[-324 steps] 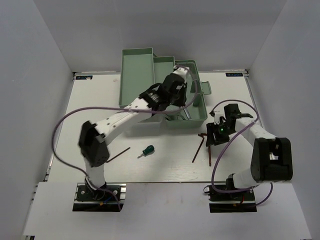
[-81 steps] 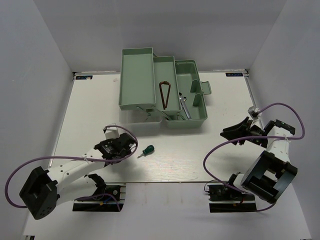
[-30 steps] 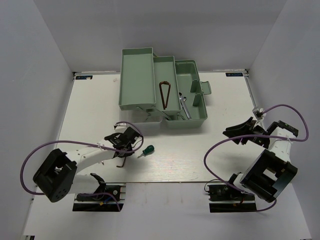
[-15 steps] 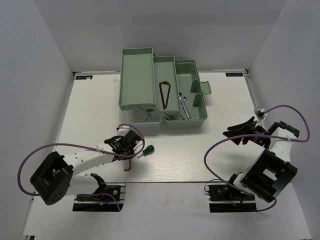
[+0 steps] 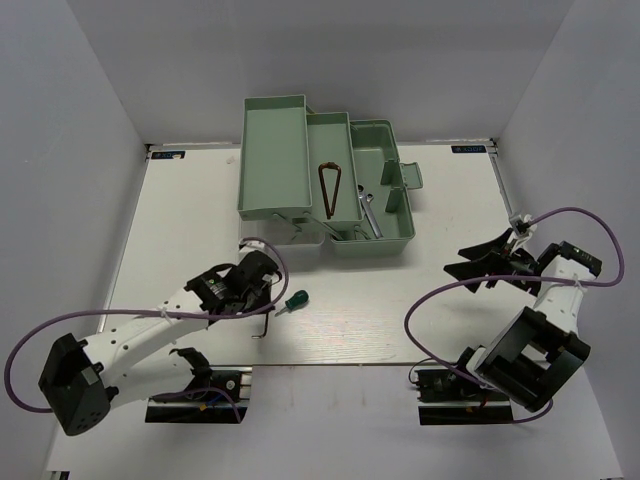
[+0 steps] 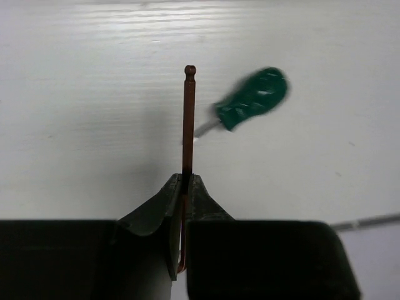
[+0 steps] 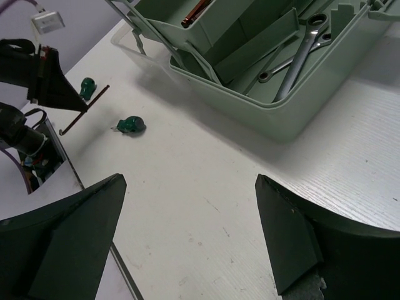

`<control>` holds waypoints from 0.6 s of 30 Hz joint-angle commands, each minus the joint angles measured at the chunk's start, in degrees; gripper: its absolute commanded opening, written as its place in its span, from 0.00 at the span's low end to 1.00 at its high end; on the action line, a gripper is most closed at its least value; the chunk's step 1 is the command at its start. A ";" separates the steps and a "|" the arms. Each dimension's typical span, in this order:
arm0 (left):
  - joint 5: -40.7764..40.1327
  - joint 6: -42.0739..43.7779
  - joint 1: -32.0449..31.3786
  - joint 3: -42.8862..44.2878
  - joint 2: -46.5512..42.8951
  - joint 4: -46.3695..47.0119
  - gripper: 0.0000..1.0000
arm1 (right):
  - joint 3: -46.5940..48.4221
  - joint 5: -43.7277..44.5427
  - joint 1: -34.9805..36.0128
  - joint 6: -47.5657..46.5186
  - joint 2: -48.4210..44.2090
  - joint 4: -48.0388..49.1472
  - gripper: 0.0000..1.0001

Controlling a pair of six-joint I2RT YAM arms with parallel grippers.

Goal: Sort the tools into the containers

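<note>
My left gripper [image 5: 258, 292] is shut on a reddish-brown hex key [image 6: 187, 119], pinching its shank near the middle. The key hangs below the jaws in the top view [image 5: 263, 326] and shows in the right wrist view [image 7: 86, 107]. A green-handled screwdriver [image 5: 295, 299] lies on the table just right of the key's tip [image 6: 253, 100] [image 7: 130, 125]. The mint-green toolbox [image 5: 272, 150] stands open at the back. Its middle tray holds hex keys [image 5: 330, 188]. Its base holds silver wrenches [image 5: 368, 212] [image 7: 301, 53]. My right gripper [image 5: 470, 262] [image 7: 189, 179] is open and empty.
The toolbox's translucent lid [image 5: 282, 236] lies in front of the left trays. Its handle [image 5: 412, 177] sticks out on the right. The arm bases sit at the near edge. White walls close in the table on three sides.
The left gripper has moved left and toward the near edge, down beside the screwdriver, and its arm has stretched out. The two hex keys near the right gripper earlier are off the table.
</note>
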 commanded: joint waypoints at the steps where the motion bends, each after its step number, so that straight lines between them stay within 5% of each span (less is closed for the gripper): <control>1: 8.04 7.79 -0.96 5.36 -1.85 2.81 0.00 | 0.61 -1.02 -0.12 -1.38 -0.04 -18.02 0.90; 9: 27.75 24.32 -4.13 17.23 5.79 7.20 0.00 | 0.70 -1.20 -0.21 -1.64 0.84 -18.02 0.90; 18: 18.82 28.81 -2.55 37.18 22.63 16.52 0.00 | 0.17 -0.76 0.05 -2.61 0.32 -18.19 0.90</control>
